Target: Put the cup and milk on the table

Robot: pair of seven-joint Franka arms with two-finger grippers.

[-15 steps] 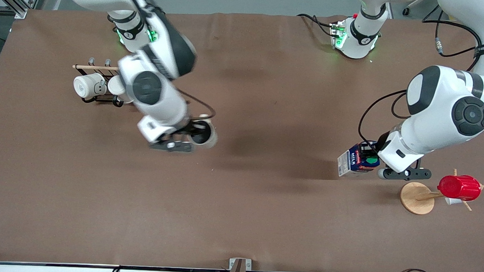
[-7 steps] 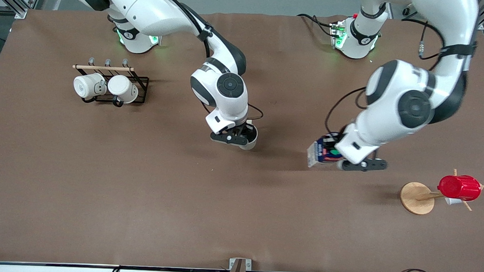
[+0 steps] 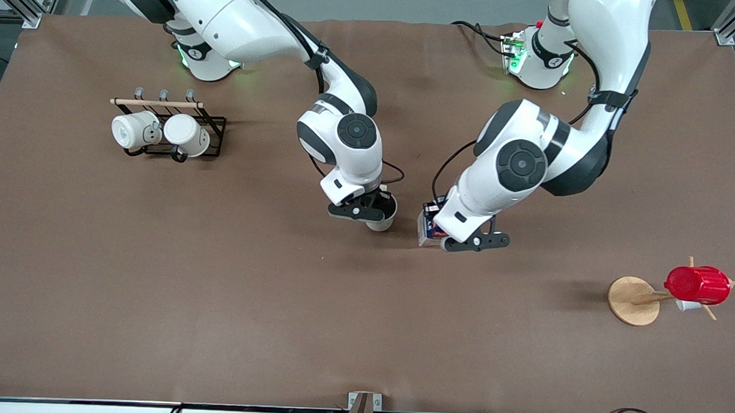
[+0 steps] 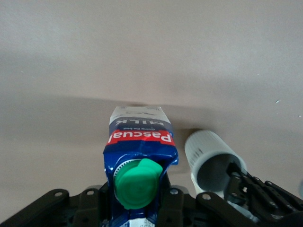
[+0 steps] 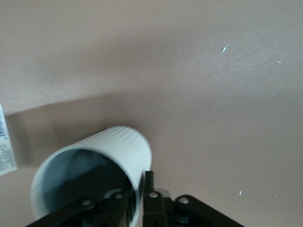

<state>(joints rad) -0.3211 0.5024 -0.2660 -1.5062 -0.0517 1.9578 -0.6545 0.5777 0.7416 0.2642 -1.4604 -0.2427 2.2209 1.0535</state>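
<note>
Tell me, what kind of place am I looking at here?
Probably a robotics lab staging a kitchen chore: two robot arms hold a cup and a milk carton over a brown-covered table, with a wire mug rack, cables and metal framing at its edges.

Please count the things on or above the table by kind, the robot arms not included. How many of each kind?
Mugs and cups: 5 (cup in right gripper, two white mugs on the rack, red cup and white cup at the wooden stand)
Milk in left gripper: 1
Wire rack: 1
Wooden stand: 1
Total: 8
</note>
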